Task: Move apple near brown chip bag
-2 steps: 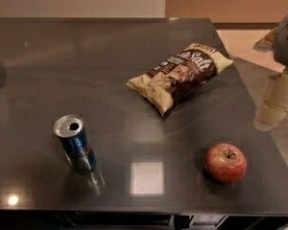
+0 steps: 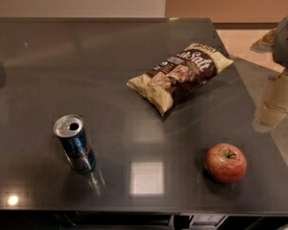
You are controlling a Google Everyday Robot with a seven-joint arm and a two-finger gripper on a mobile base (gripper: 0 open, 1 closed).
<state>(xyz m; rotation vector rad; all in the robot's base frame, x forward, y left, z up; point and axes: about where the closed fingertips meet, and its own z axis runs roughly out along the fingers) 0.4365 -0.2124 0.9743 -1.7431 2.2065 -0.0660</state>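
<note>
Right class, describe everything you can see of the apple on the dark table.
The apple is small, round and red with yellowish patches, its skin smooth and shiny. A short brown stem sits in the top dimple, so it stands upright. It rests on the dark glossy table near the front right corner, touching nothing else. The gripper hangs at the right edge, apart from it.

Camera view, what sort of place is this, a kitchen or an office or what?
Probably a kitchen or break-room counter: a dark glossy countertop holding a brown chip bag, an apple and an opened drink can. The robot's tool hangs at the right edge.
</note>
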